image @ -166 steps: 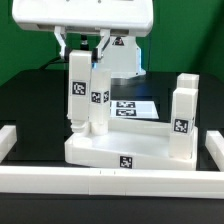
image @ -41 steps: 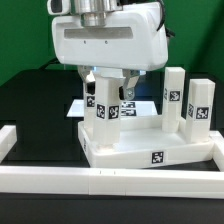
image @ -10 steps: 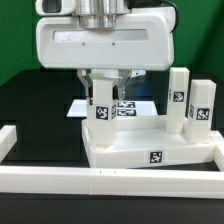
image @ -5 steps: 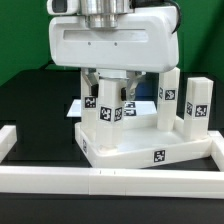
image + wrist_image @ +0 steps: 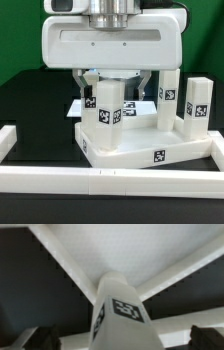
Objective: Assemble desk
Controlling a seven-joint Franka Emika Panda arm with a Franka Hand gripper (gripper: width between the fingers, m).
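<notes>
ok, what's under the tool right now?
A white leg stands upright on the tabletop, directly below the open tool. The fingers are spread clear of it on either side. Where its foot meets the tabletop can be seen in the exterior view.

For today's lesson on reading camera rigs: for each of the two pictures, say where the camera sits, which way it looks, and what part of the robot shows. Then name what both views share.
Exterior view: off the arm, somewhat above the table, facing the tabletop and its upright legs; the gripper and white wrist housing fill the upper part.
Wrist view: on the wrist, looking down along the gripper; dark fingertips show at the edge, spread wide.
Shared: the leg between the open fingers, standing on the tabletop.
</notes>
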